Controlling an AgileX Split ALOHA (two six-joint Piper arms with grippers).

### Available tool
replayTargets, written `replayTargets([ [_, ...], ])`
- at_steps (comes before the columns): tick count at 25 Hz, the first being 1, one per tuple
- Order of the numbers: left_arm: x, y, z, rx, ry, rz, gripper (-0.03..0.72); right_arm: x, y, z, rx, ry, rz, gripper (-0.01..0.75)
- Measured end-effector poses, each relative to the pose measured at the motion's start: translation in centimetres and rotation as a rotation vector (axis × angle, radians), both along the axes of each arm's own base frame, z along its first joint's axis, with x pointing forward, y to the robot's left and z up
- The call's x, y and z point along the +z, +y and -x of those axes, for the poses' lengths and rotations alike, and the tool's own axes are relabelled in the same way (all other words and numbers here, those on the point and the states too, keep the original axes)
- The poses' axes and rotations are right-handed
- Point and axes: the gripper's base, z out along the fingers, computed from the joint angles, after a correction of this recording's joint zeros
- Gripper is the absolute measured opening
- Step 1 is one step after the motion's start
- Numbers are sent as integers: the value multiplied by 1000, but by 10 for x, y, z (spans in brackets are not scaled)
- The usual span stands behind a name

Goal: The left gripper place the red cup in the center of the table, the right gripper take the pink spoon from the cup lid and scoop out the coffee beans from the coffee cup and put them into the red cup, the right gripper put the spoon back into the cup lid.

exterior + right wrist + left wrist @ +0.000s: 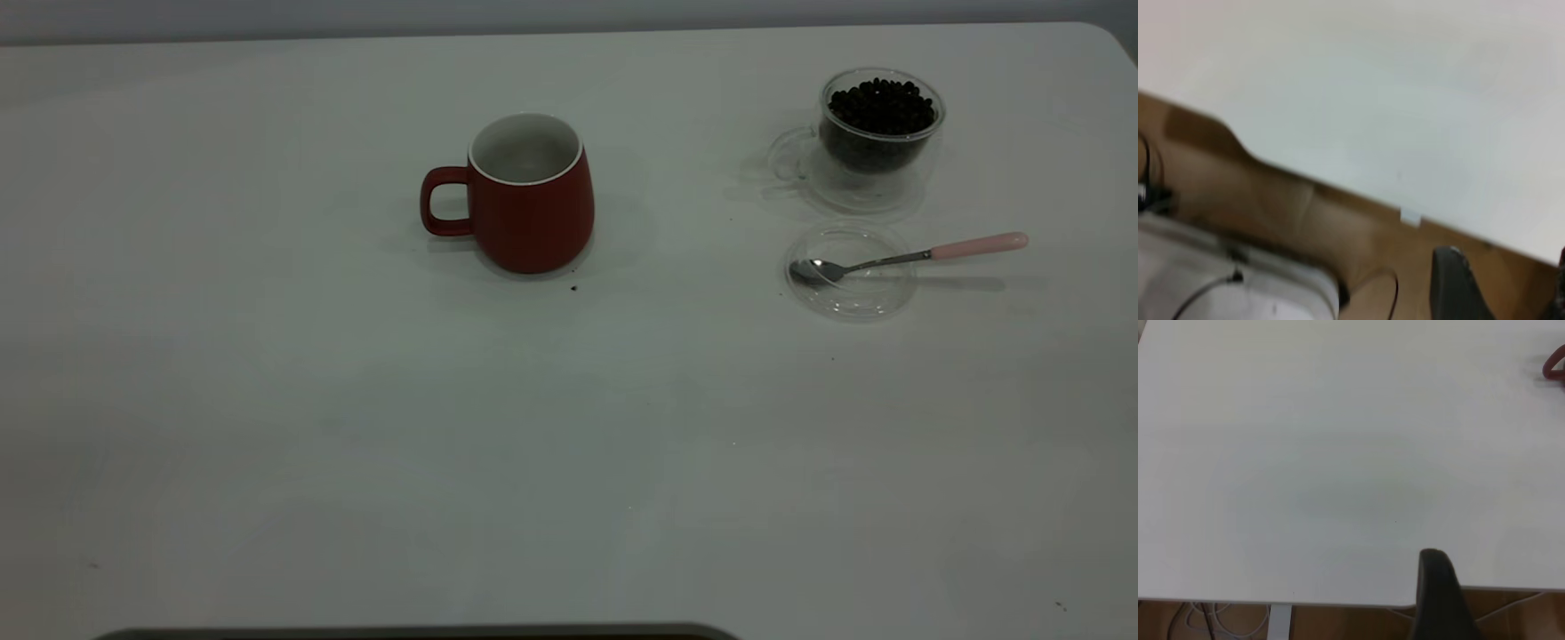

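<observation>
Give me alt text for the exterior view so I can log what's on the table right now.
A red cup stands upright and empty near the middle of a white table, handle toward the view's left. At the right, a clear coffee cup holds coffee beans; in front of it a pink spoon rests with its bowl in a clear cup lid. Neither arm appears.

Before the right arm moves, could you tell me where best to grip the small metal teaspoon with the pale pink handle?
Probably the pale pink handle end, taken from above. The small metal teaspoon rests its bowl inside the clear round cup lid, so its stem slopes up over the rim and the handle overhangs the white table, clear of the clear glass coffee cup.
</observation>
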Motion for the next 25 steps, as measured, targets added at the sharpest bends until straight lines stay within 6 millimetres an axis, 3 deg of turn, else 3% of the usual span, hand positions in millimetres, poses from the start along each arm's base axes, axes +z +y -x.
replayTargets([
  [16,0,0,0,0,0,0,505,10,-18,53,-347,-368,-53,395],
  [25,0,0,0,0,0,0,505,10,-18,54,-354,-374,-57,395],
])
